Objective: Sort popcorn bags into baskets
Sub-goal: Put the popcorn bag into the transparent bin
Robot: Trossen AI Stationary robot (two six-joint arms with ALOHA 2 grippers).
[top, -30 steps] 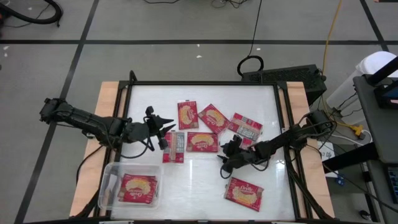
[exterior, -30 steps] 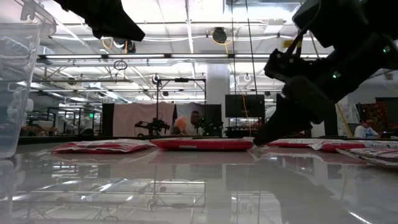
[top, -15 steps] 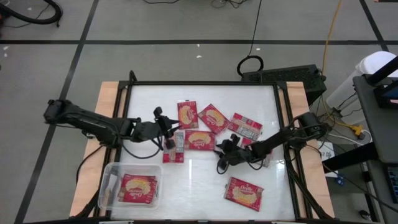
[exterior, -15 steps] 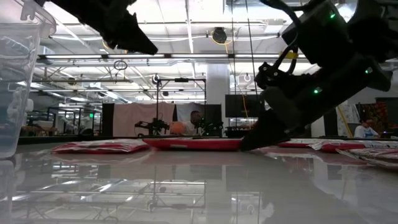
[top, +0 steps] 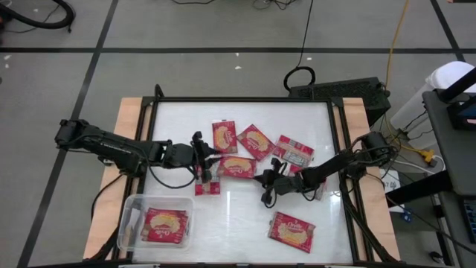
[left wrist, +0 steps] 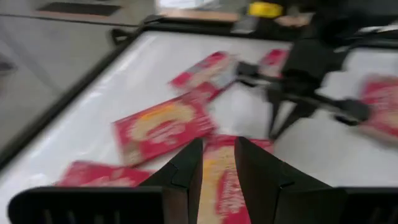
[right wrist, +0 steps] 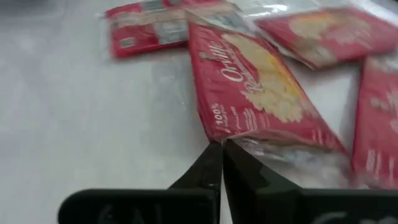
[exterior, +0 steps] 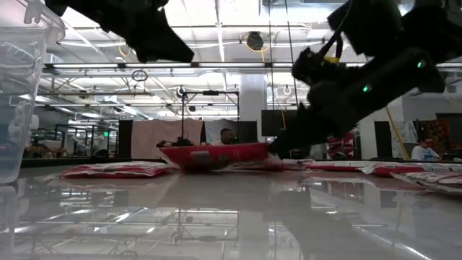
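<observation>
Right tool [top: 265, 184] now pinching lifted packet [top: 236, 167]

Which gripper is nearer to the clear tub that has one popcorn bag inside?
Left. The left gripper is over the bags just up and right of the clear tub; the right gripper, shut on a popcorn bag, is farther right, mid-table.

The tub [exterior: 18, 94] is cut off by the low view's edge.

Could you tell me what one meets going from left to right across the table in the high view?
Tub → left gripper → right gripper → packet at the front.
</observation>
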